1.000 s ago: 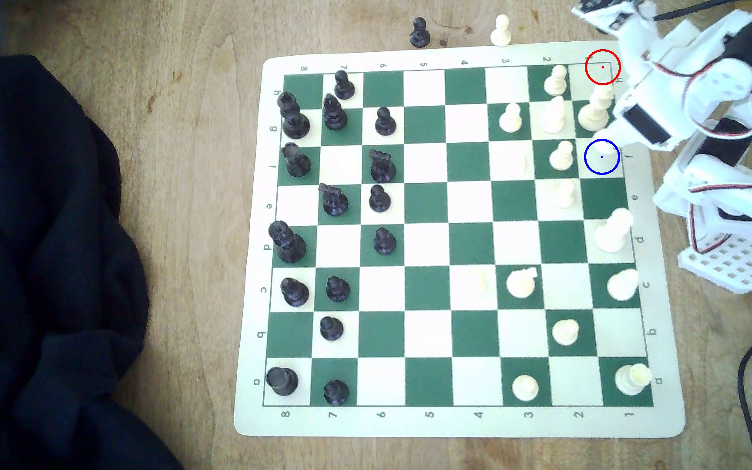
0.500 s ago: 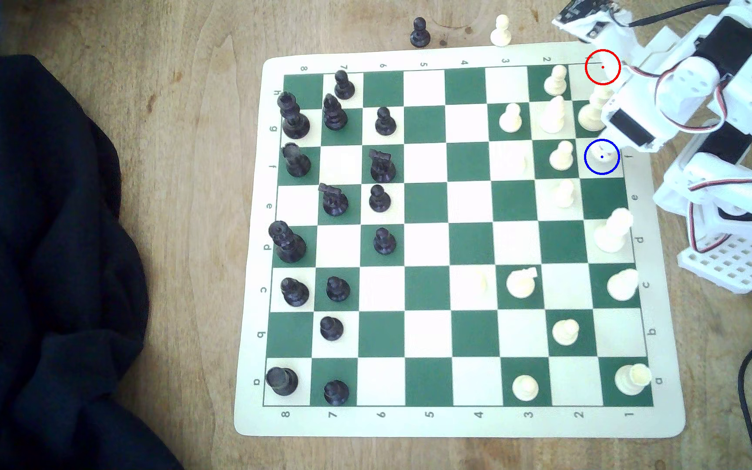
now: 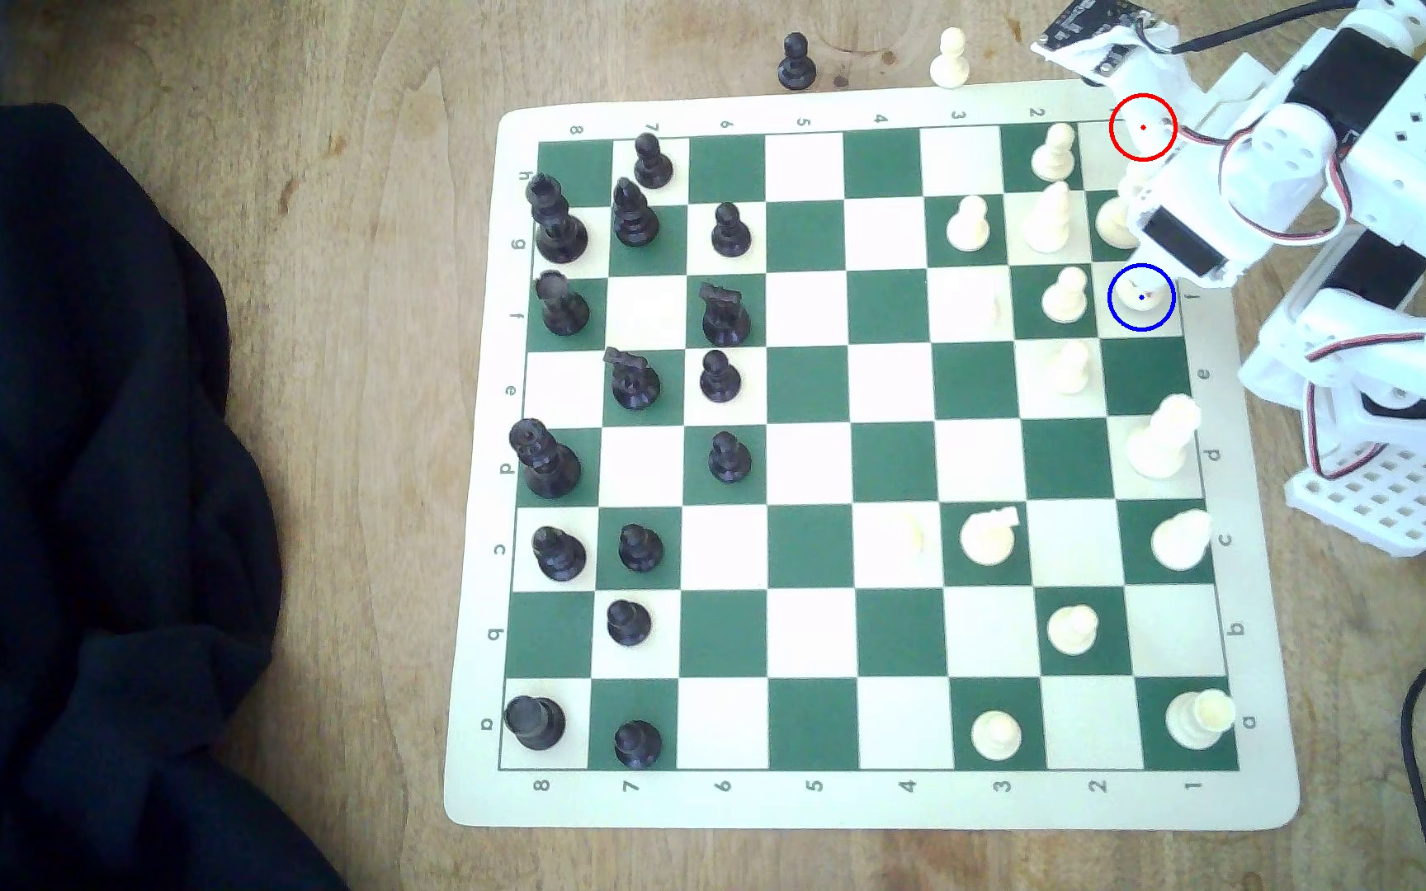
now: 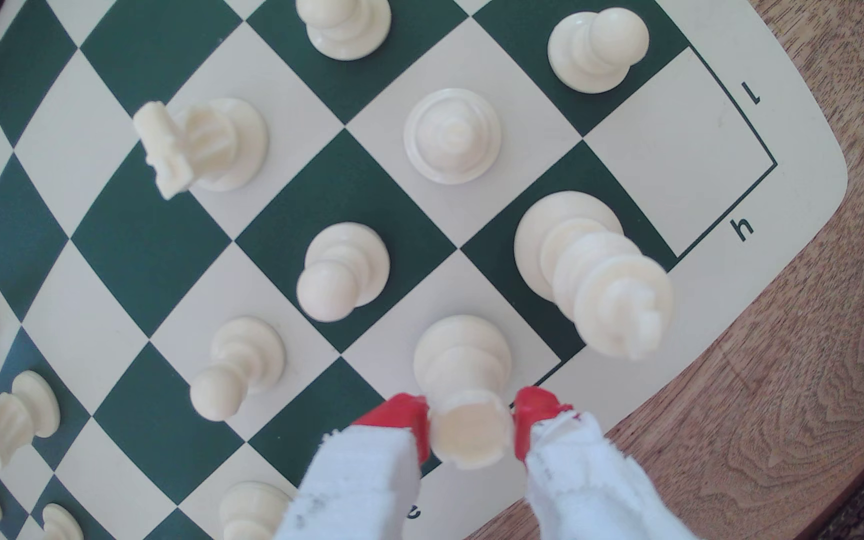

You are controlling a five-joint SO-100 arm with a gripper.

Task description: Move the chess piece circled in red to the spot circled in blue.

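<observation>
The short, flat-topped cream-white chess piece (image 4: 463, 358) stands upright with its base on a cream square beside the board's edge. My gripper (image 4: 471, 418) is shut on its top, one red-tipped finger (image 4: 404, 418) touching each side. In the exterior view the piece (image 3: 1139, 296) shows faintly inside the blue-ringed spot (image 3: 1142, 297), just under my white wrist (image 3: 1185, 236). The red-ringed corner square (image 3: 1142, 127) is partly covered by the arm. In the wrist view that corner square (image 4: 679, 150) is bare.
A tall white king (image 4: 583, 270) stands on the green square right beside the held piece. A white pawn (image 4: 341, 270) stands on the green square on its other side. More white pieces crowd the nearby rows. The board edge and wooden table (image 4: 783, 415) lie close behind the gripper.
The arm has shifted slightly toward the exterior view's left and is over the board's edge. The faint white piece now shows inside the blue ring.
</observation>
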